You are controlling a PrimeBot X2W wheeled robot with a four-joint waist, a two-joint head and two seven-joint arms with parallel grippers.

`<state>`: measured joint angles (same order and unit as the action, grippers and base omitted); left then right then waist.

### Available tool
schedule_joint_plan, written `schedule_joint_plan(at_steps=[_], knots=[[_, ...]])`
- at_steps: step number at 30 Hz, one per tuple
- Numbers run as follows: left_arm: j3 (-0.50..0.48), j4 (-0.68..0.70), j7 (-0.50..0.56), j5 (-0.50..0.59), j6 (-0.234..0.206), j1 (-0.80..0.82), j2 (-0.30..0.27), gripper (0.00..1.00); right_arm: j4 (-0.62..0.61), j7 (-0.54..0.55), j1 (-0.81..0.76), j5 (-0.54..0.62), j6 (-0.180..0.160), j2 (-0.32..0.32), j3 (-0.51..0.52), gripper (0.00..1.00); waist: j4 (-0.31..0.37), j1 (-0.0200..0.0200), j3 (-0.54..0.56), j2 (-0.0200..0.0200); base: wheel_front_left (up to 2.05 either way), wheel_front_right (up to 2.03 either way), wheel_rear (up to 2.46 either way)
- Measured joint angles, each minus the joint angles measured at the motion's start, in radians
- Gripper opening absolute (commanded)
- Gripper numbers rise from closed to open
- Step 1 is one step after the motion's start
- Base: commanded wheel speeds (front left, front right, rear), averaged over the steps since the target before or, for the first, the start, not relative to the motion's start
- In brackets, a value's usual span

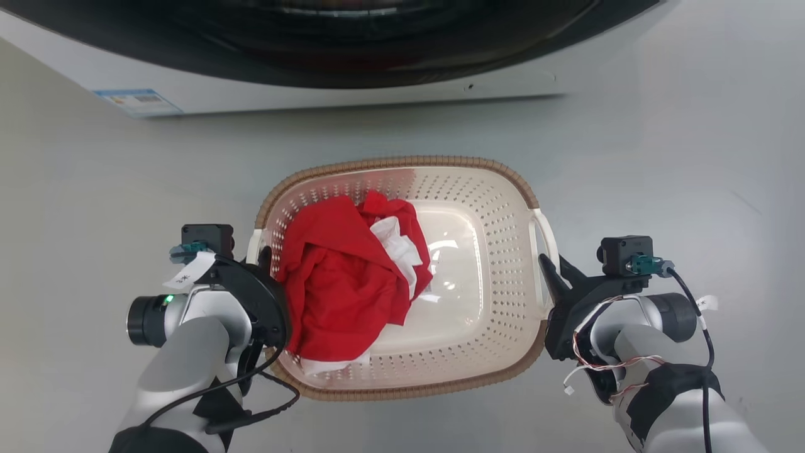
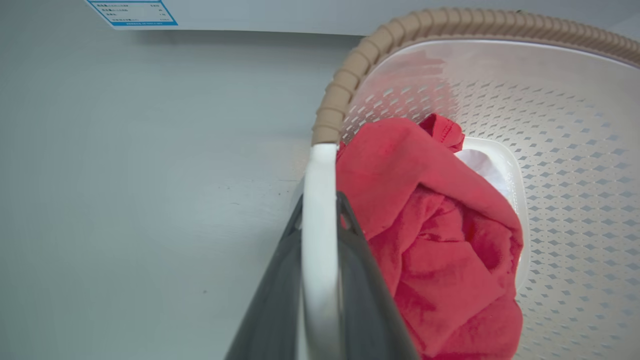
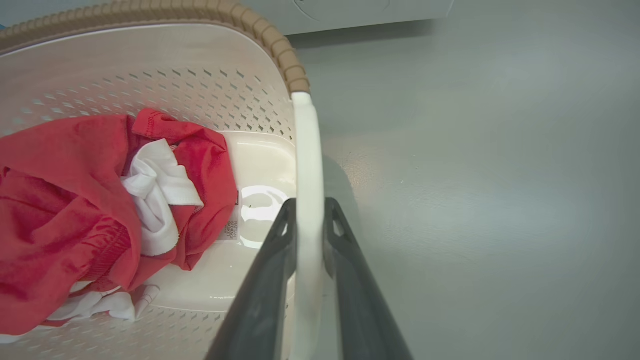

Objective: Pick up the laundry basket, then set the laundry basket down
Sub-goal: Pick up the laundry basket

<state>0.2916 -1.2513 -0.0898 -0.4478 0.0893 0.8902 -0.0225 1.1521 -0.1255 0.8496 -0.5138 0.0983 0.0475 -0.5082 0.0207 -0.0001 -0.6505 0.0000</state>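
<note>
The laundry basket, cream with perforated walls and a brown woven-look rim, sits in the middle of the head view on the grey floor. It holds red clothing and a white garment. My left gripper is at the basket's left side. In the left wrist view, the left gripper is shut on the white left handle. My right gripper is at the right side. In the right wrist view, the right gripper is shut on the white right handle. I cannot tell whether the basket touches the floor.
A white washer with a dark round door stands just beyond the basket, with a blue-edged label on its lower left. Bare grey floor spreads left and right of the basket.
</note>
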Motion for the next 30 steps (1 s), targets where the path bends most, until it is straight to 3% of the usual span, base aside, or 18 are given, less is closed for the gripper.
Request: schedule_joint_plan(at_steps=[30], knots=[[0.013, -0.04, 0.191, -0.071, -0.001, -0.186, 0.014, 0.0, 0.069, 0.232, -0.144, -0.157, 0.031, -0.012, -0.063, 0.0, 0.003, -0.0002, 0.389, -0.0002, 0.0, 0.0, 0.0]])
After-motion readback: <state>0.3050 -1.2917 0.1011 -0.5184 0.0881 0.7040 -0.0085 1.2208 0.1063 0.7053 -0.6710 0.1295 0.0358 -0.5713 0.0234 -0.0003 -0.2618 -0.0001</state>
